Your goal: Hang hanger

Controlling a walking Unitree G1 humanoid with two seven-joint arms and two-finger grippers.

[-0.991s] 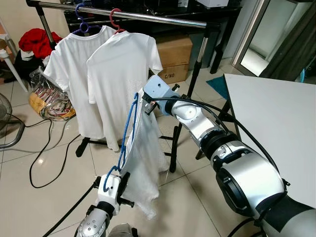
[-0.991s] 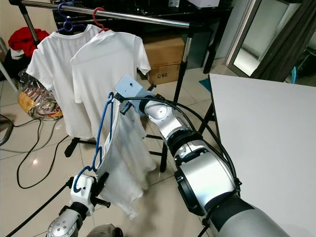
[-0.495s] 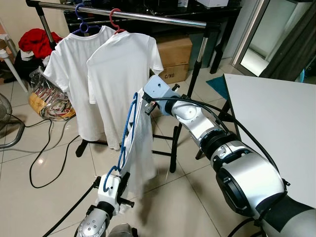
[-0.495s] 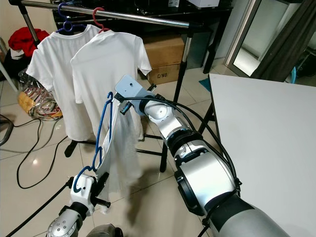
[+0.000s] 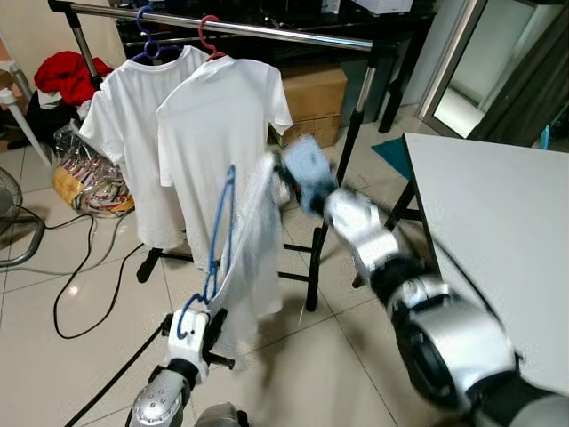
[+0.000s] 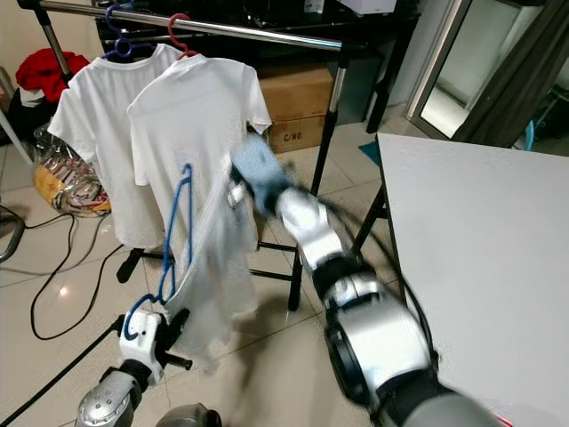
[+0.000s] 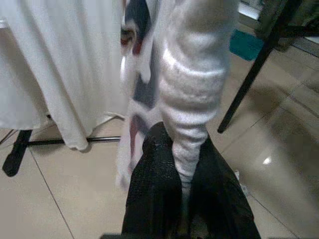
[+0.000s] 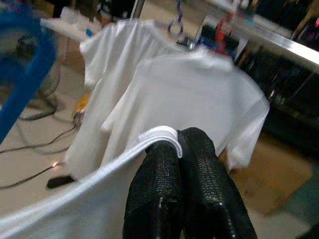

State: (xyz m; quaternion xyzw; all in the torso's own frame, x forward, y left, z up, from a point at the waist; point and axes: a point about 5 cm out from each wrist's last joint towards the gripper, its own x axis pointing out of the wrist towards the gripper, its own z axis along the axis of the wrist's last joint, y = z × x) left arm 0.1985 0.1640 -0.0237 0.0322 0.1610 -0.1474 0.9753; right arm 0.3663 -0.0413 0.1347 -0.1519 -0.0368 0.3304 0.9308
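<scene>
Blue hanger (image 5: pixel 216 245): held low in front of the rack, tilted, its hook down at the left gripper (image 5: pixel 197 327), a white shirt (image 5: pixel 253 253) draped over it.
Left gripper: low in the head view, fingers (image 7: pixel 154 184) pressed together on a bunched fold of the white shirt.
Right gripper (image 8: pixel 180 144): raised at the shirt's upper edge, blurred in the head view; fingers closed on the shirt's white hem.
Rack rail (image 5: pixel 267 30): metal bar across the top, above and behind the held hanger.
Hung shirts: two white shirts already on the rail, one on a purple hanger (image 5: pixel 147 40) and one on a red hanger (image 5: pixel 209 36); the nearer shirt (image 5: pixel 218 151) hangs directly behind the held one.
Rack leg (image 5: pixel 333 191): black post just behind the right arm.
Table (image 5: pixel 498 222): white top to the robot's right, near the right arm.
Cardboard box (image 5: pixel 311 102): behind the rack.
Floor: tiled, with black cables (image 5: pixel 76 276), a clear bag (image 5: pixel 84 173) and a red cloth (image 5: pixel 62 71) to the left.
</scene>
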